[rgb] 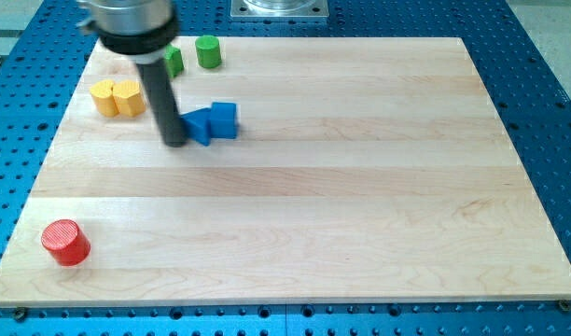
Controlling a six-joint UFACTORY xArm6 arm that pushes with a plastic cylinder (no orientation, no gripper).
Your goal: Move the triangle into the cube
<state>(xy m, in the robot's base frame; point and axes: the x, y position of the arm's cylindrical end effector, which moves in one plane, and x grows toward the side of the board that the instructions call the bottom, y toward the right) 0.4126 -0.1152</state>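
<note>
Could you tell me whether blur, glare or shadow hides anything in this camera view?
In the camera view, the arm's upper housing is motion-blurred, while my tip is sharper, touching the blue triangle on its left; the blue cube abuts it. Lighting is even, shadows are soft, and the wooden board shows no glare.

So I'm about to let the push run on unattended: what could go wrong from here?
My tip sits at the blue triangle's left side, and the triangle already looks to be against the blue cube. Pushing on may shove both blocks rightwards together. An off-centre push could also spin the triangle off the cube.
</note>
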